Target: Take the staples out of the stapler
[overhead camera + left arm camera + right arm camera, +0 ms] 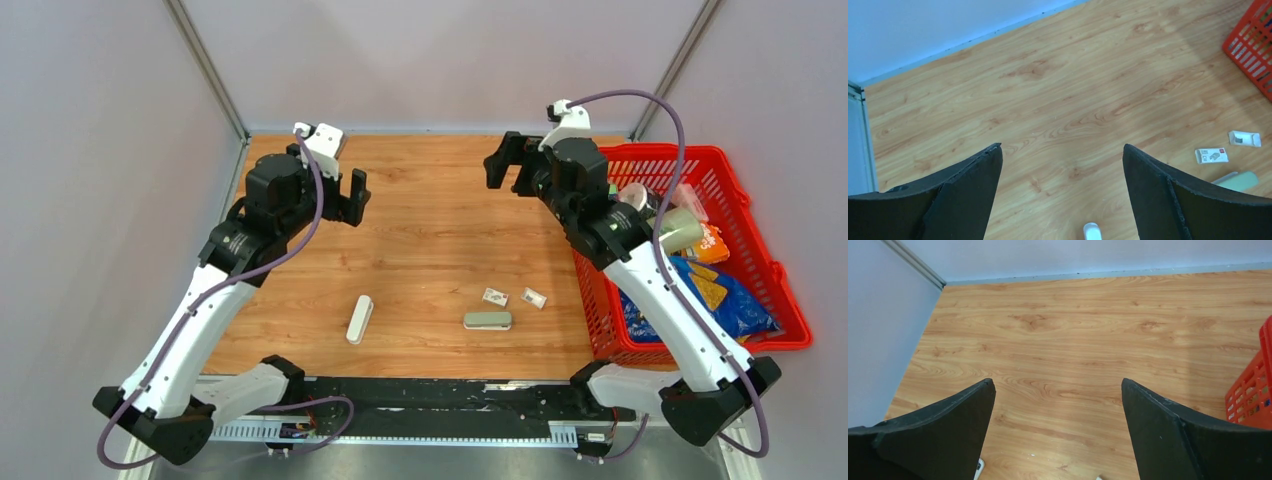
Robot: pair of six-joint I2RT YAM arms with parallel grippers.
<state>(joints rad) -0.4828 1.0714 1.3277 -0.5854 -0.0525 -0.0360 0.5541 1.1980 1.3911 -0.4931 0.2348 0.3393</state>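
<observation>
**Item: stapler unloading, approach not yet begun.**

- Left pincer (pixel 352 198): raised over the far left of the table (pixel 430 230), jaws fully apart, nothing held.
- Right pincer (pixel 508 165): raised over the far right, jaws fully apart, nothing held.
- Staples: none in view, so presumably inside the stapler. Two pill-shaped candidates lie near the front edge, a white bar (pixel 359 319) and a grey-green bar (pixel 487 320). Which one is the stapler cannot be told.
- Packets: two small white printed ones, (pixel 495 297) and (pixel 533 298), just behind the grey-green bar.
- Method: lower one pincer across a bar's narrow width to pin it flat, keeping the other free to draw out the magazine.
- Clearance: the table's middle is open wood. The red basket (pixel 596 320) crowds the right arm's side, the packets sit near the grey-green bar, and the bars lie near the front edge.
</observation>
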